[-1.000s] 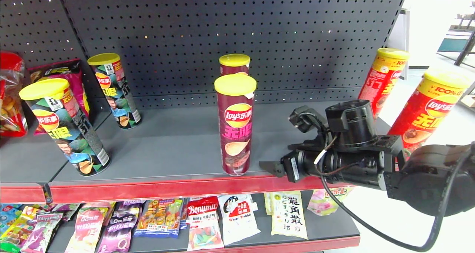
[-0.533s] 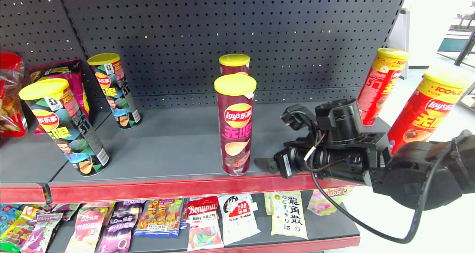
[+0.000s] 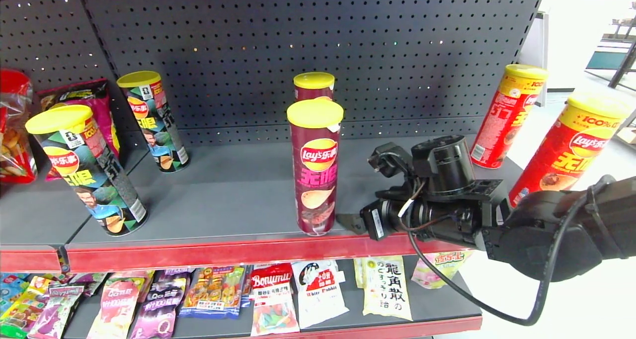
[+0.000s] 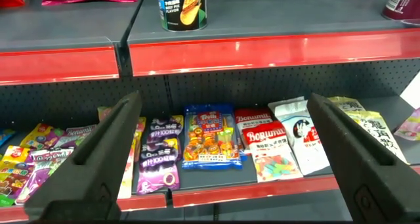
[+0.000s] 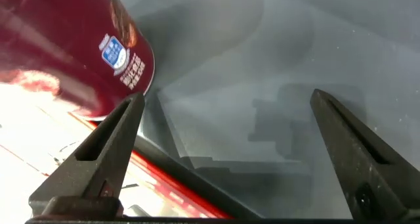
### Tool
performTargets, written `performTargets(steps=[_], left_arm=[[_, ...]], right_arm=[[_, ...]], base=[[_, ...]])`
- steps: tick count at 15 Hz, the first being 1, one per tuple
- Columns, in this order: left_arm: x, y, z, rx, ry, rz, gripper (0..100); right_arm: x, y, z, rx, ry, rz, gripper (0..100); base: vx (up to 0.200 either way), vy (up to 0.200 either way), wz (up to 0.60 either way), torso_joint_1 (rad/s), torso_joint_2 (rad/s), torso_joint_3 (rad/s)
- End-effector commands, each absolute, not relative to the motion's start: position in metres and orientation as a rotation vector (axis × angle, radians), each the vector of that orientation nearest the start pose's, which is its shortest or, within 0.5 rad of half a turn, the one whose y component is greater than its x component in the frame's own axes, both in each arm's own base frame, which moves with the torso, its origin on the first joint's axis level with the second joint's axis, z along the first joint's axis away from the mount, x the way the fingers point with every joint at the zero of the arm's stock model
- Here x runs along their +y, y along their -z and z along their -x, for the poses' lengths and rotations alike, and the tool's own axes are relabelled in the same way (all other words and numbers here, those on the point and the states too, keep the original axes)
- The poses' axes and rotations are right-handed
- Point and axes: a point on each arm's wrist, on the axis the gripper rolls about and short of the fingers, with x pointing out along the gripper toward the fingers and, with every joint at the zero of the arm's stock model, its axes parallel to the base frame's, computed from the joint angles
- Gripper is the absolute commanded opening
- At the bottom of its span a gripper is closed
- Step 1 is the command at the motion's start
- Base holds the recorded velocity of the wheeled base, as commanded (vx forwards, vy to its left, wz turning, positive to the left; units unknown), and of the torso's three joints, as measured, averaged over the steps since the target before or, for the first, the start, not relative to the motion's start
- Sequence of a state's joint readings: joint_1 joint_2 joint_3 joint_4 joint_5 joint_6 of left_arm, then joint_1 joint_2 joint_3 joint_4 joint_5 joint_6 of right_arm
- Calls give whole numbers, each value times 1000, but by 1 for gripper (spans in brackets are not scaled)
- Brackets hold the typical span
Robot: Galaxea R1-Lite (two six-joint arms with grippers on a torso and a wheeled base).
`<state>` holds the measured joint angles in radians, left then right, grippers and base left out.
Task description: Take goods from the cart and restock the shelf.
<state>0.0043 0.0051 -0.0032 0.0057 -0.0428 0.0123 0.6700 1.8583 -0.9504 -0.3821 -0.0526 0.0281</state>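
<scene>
A maroon chip can [image 3: 315, 167] with a yellow lid stands upright at the front edge of the grey shelf [image 3: 233, 195]; a second maroon can [image 3: 313, 84] stands behind it. My right gripper [image 3: 347, 223] is low at the shelf's red lip, just right of the front can's base. In the right wrist view the right gripper [image 5: 226, 99] is open, with the can's base [image 5: 79, 46] beside one finger and nothing between the fingers. My left gripper [image 4: 224, 99] is open and empty, facing the lower shelf of snack bags [image 4: 210, 142].
Two dark patterned cans [image 3: 87, 170] [image 3: 153, 120] stand on the shelf's left, with bagged snacks [image 3: 15, 125] beyond. Two red cans [image 3: 509, 115] [image 3: 571, 147] stand at the right end. A perforated back panel [image 3: 298, 41] closes the rear. Bare shelf lies between the can groups.
My right arm has slid left along the shelf's front edge, bringing the gripper closer to the front maroon can's base. The cans have not moved.
</scene>
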Motion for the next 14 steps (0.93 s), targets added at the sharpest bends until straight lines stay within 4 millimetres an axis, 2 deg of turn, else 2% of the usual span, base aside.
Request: performTargets(steps=[1,14], left_arm=[[-1,-75,23,9,38,-12,100],[-1,-76,23,7,38,-12,100]], right_arm=[[213,-147,-270,498,-598,165,100],[221,-147,-268,491,-620,171,100]], base=[[0,0,0,0,0,0],[0,0,0,0,0,0]])
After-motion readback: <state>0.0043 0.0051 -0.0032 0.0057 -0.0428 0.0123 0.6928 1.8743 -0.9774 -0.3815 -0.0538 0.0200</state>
